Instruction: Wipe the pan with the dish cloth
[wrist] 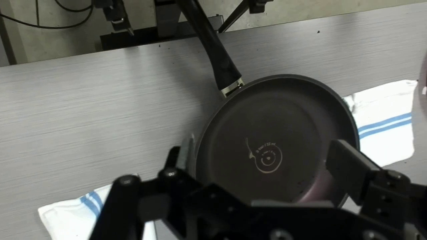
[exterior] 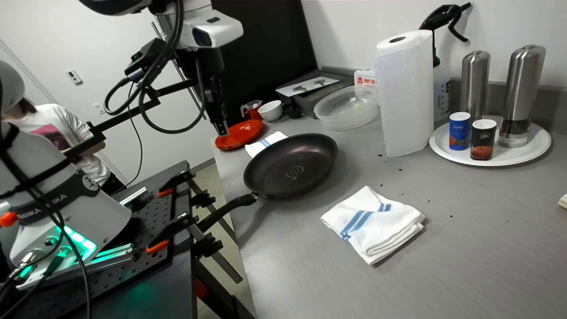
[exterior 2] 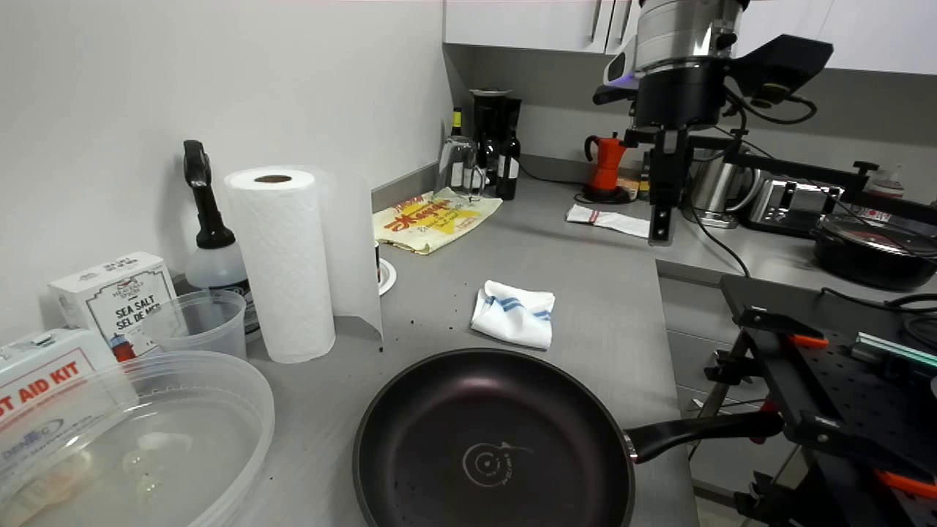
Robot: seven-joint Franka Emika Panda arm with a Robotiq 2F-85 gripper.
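Observation:
The black pan (exterior: 292, 166) rests on the grey counter, and its dark handle (exterior 2: 706, 433) sticks out past the counter edge. A folded white dish cloth (exterior: 372, 223) with blue stripes lies flat a short way from the pan, also visible in an exterior view as the cloth (exterior 2: 514, 315). Another blue-striped white cloth (wrist: 387, 123) is on the pan's opposite side, partly covered by the rim in the wrist view. My gripper (wrist: 262, 153) is open and holds nothing, its fingers (wrist: 348, 168) wide apart. It hangs high in the air, with the pan's inside showing between the fingers.
A paper towel roll (exterior: 405, 97) stands near the wall, beside a clear plastic bowl (exterior: 347, 113). A white plate (exterior: 536, 137) carries shakers and mills. Red plates (exterior: 241, 133) and a white bowl (exterior: 270, 110) sit beyond the pan. Dark crumbs dot the counter.

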